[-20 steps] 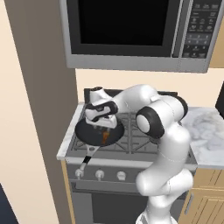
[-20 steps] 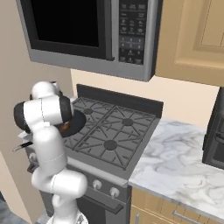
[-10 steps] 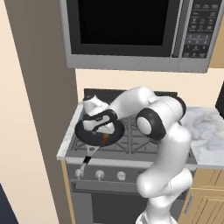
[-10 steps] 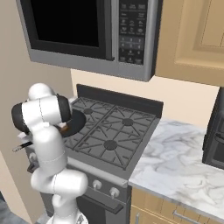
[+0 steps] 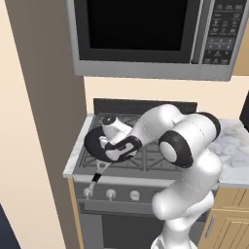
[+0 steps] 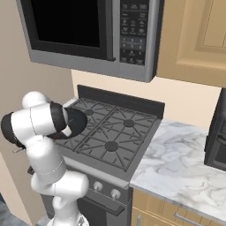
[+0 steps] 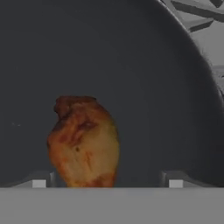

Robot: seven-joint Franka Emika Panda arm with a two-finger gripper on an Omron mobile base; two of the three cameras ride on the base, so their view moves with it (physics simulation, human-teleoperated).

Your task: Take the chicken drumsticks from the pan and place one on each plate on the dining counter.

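The black pan [image 5: 94, 140] sits on the stove's front-left burner, its handle [image 5: 97, 175] pointing over the front edge. My gripper [image 5: 118, 150] is lowered into the pan. In the hand view one glossy orange-brown chicken drumstick [image 7: 83, 142] lies on the dark pan floor [image 7: 131, 65] between my fingertips [image 7: 175, 183]. It lies nearer the left tip, with a clear gap to the right one. The gripper [image 7: 107, 183] is open around it. The pan [image 6: 77, 122] also shows partly behind my arm in the right base view. The plates and the dining counter are out of view.
The gas stove [image 6: 115, 137] has dark grates and knobs [image 5: 134, 195] along its front. A microwave [image 5: 146, 36] hangs above it. A tan wall panel [image 5: 41, 121] stands close on the left. A marble counter [image 6: 176, 163] runs to the right.
The hand has dropped from above the pan down into it, and the drumstick now sits between the fingers.
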